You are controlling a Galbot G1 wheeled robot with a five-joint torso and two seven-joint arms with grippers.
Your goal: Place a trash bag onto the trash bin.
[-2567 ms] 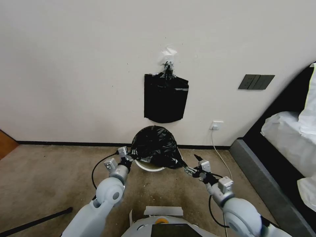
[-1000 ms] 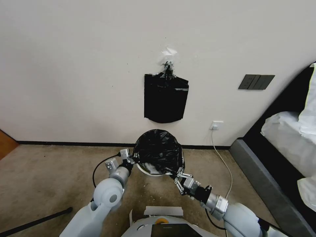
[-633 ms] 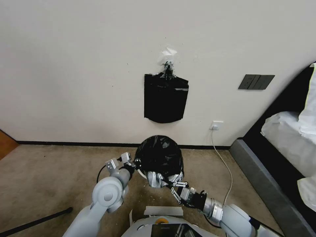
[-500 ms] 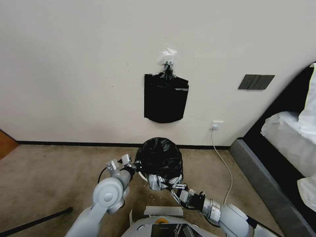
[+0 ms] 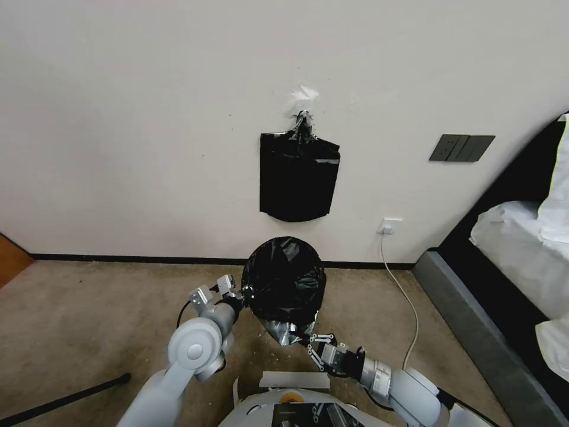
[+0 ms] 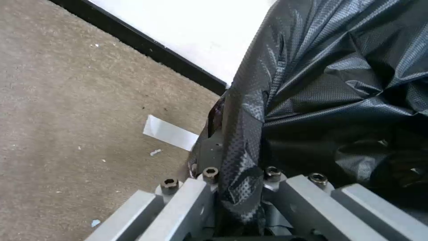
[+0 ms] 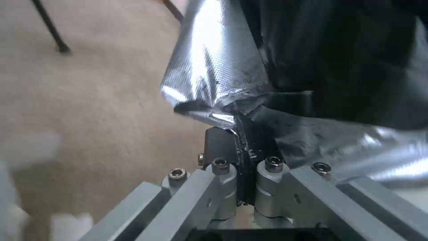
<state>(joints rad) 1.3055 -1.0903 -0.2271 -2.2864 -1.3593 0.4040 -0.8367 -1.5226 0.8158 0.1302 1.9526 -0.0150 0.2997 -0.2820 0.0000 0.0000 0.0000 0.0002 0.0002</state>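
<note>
Both my grippers, left gripper [image 5: 242, 292] and right gripper [image 5: 309, 339], pinch the trash bag [image 5: 284, 279] hem: light, limp, slippery film; grip edges only.

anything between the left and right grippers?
Head view: only the trash bag, stretched from the left gripper to the right gripper; both pinch its edges.

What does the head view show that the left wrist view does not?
Head view alone: the flat black rectangular pack hanging on the wall, and the right gripper pinching the thin glossy black trash bag's near edge. Left wrist view alone: a white paper scrap on the carpet. Both: the left gripper shut on the bag.
</note>
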